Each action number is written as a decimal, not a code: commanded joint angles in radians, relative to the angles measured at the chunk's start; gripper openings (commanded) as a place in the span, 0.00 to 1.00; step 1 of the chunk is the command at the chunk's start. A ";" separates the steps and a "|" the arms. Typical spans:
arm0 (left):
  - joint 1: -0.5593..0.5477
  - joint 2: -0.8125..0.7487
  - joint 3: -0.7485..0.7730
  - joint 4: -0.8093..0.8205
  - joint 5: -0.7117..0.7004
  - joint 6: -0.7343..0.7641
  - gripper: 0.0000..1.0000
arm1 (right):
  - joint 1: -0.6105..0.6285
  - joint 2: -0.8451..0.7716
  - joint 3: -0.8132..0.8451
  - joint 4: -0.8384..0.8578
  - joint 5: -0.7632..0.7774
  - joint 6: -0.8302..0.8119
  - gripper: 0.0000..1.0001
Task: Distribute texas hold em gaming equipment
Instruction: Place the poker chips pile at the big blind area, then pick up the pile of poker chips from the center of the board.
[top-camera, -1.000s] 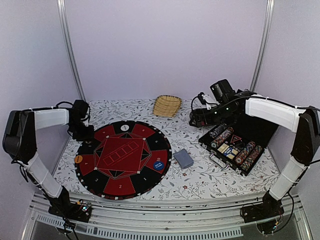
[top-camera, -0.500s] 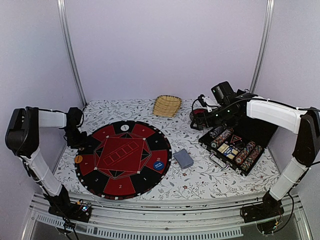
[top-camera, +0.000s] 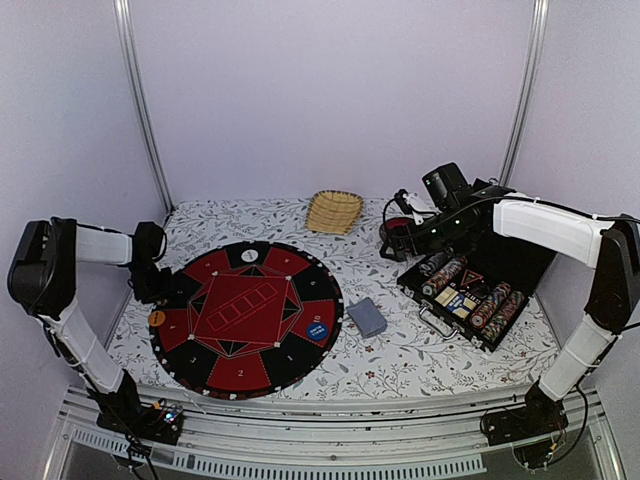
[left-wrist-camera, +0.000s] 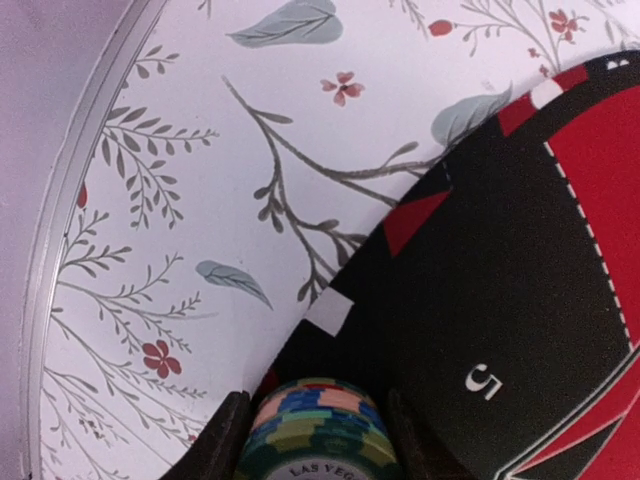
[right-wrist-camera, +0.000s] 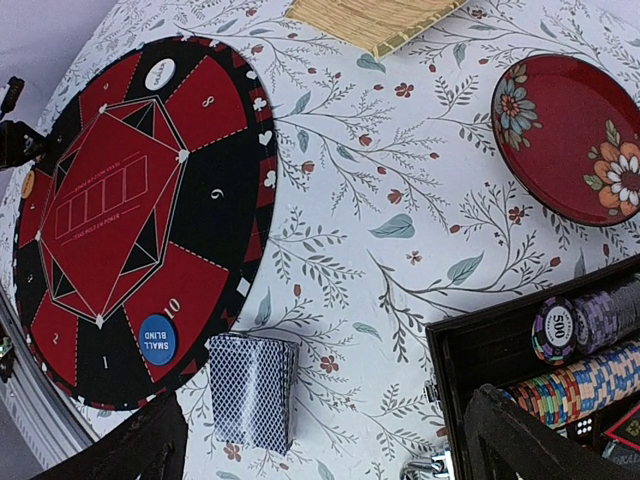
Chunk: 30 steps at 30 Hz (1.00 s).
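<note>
Left gripper (top-camera: 152, 278): partly closed on a short chip stack (left-wrist-camera: 318, 425), with 1 finger (left-wrist-camera: 225, 445) pressed to each side of it.
Chip stack: mixed colours, pinched across its width so the chips stay together as 1 column. It is low over the left rim of the round mat (top-camera: 245, 315).
Spot: just beside the black segment marked 5 (left-wrist-camera: 483, 381). This looks like that seat's share, about to be set down.
Right gripper (right-wrist-camera: 325, 420): spread wide and holding nothing. It hangs beside the far left corner of the open chip case (top-camera: 475, 295), near the red plate.
Card deck: face down on the cloth, just beside the mat's near right edge, and not yet dealt.
Buttons: the blue small blind button (right-wrist-camera: 157, 338) is on the mat near the 10. The white button (right-wrist-camera: 160, 73) is at the far rim and the orange button (top-camera: 157, 318) at the left rim, so each appears to mark a seat.
Chip case: the chips lie in rows on edge, so a sideways pinch can lift a stack.
Progress: early, by my reading.
</note>
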 joint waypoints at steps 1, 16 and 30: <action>0.000 0.008 -0.054 0.011 0.006 -0.023 0.30 | 0.004 -0.027 0.017 -0.004 -0.017 -0.011 0.99; -0.032 -0.096 -0.021 0.008 -0.023 -0.010 0.98 | 0.000 -0.041 0.087 -0.149 0.140 -0.035 0.99; -0.368 -0.156 0.307 -0.022 0.021 0.182 0.98 | -0.152 0.126 0.137 -0.411 0.215 -0.253 0.90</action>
